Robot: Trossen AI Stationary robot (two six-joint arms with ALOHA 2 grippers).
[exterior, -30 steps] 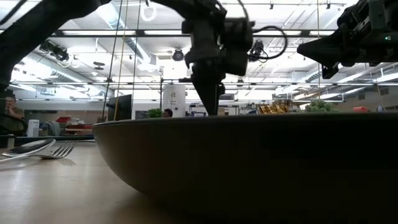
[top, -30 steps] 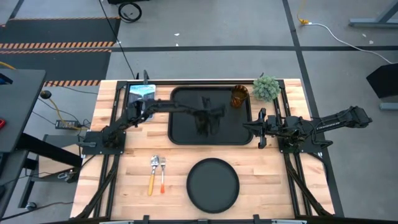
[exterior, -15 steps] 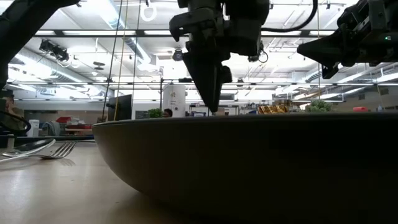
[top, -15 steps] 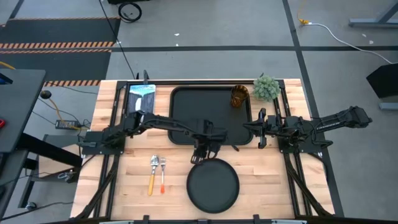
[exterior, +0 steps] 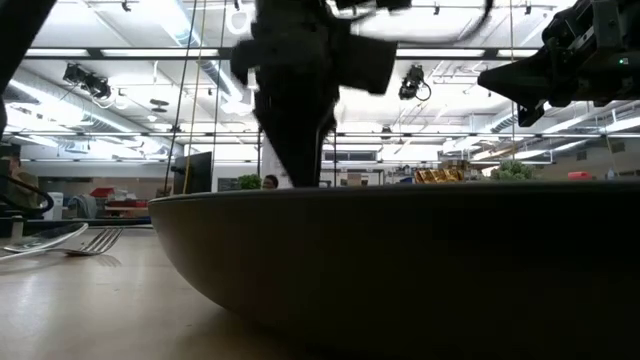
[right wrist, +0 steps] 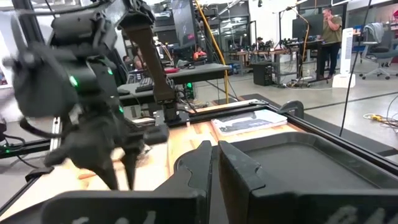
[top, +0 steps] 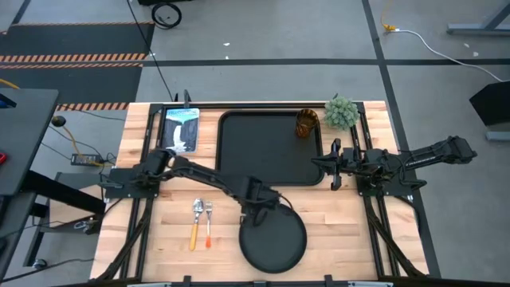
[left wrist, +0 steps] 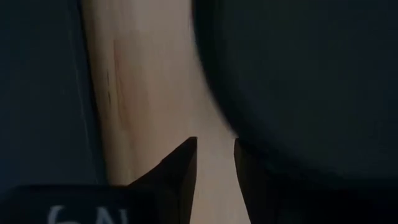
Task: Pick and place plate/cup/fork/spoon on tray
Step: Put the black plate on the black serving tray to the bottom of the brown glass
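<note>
The round black plate lies flat on the wooden table near its front edge and fills the low view. My left gripper hangs at the plate's far-left rim, open by a narrow gap, between the plate and the tray. The black tray lies at the far middle, with the amber cup standing in its far right corner. The spoon and fork lie side by side left of the plate. My right gripper is shut and empty over the tray's right rim. My left gripper points down at the plate's far-left rim. One fingertip stands right at the rim's edge and the other over bare table. I cannot tell whether it touches the plate. The plate lies flat on the table.
A small green plant stands at the far right beside the tray. A flat printed packet lies at the far left. Dark metal rails run along both table sides. Bare wood shows right of the plate.
My left gripper has gone from above the tray's middle toward the table's near edge and down to the plate's far-left rim. The plate, cutlery, cup and tray have stayed where they were.
</note>
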